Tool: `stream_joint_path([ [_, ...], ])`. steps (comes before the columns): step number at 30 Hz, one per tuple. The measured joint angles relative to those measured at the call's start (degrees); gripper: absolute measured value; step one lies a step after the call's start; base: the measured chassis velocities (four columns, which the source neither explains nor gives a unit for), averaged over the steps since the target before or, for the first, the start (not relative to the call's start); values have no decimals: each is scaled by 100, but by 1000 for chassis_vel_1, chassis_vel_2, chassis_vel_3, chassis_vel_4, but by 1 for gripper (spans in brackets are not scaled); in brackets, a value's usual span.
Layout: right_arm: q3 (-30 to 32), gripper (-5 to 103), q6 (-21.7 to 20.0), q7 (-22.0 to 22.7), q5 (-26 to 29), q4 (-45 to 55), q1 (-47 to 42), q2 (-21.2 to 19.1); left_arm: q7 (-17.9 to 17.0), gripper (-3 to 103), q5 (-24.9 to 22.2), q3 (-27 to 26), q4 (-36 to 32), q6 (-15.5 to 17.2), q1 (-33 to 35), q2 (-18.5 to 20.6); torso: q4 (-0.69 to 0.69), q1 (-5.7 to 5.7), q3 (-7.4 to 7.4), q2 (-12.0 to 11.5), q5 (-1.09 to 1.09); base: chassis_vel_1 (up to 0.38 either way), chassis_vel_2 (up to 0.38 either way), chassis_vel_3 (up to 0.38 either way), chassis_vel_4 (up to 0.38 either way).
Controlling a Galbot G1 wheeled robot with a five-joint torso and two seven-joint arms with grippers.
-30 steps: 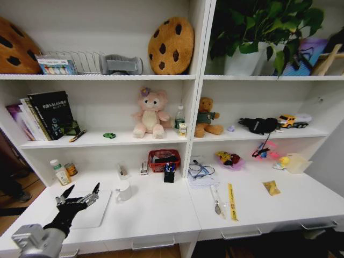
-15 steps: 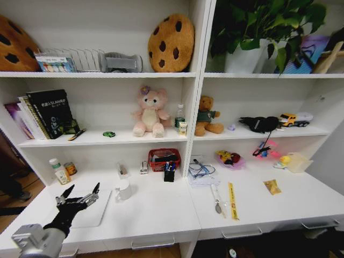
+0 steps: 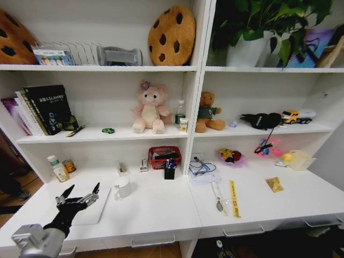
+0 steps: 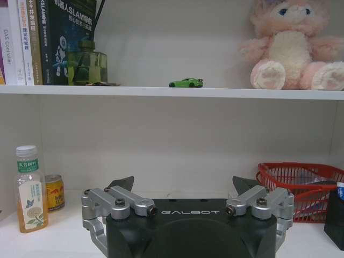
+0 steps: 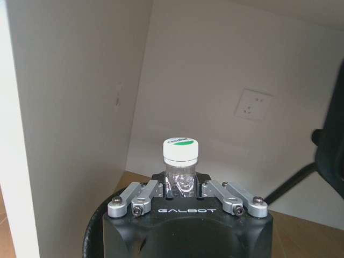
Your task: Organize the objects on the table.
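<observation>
**Inspector:** State of your hands?

**Robot:** My left hand (image 3: 80, 198) hovered, jaws apart, over the flat white board (image 3: 88, 210) at the desk's (image 3: 161, 209) near left. My right hand (image 5: 185, 194) was clamped on a small bottle (image 5: 181, 164).

**Inspector:** Advice? Legible writing?

**Robot:** Lower squarely. "GALBOT" on both hands; green car (image 4: 186, 83) on the shelf.
</observation>
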Motion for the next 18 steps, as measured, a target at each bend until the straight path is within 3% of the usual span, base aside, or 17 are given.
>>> stream_joint_path([
  [5, 11, 26, 29, -8, -150, -427, 418, 43, 0, 100, 0, 0, 0, 0, 0, 0, 1, -8, -12, -20, -1, 0, 0, 0, 0],
  [9, 43, 23, -197, -25, -230, -548, 642, 115, 0, 100, 0, 0, 0, 0, 0, 0, -1, -8, -12, -20, 0, 0, 0, 0, 0],
  [14, 70, 38, -367, -7, -488, -650, 690, 128, 0, 100, 0, 0, 0, 0, 0, 0, -2, -6, -7, -10, 0, 0, 0, 0, 0],
  [17, 96, 55, -401, 34, -491, -661, 633, 122, 0, 100, 0, 0, 0, 0, 0, 0, -1, -1, -2, 0, 0, 0, 0, 0, 0],
  [18, 96, 55, -401, 34, -491, -661, 633, 122, 0, 100, 0, 0, 0, 0, 0, 0, -1, -1, -2, 0, 0, 0, 0, 0, 0],
])
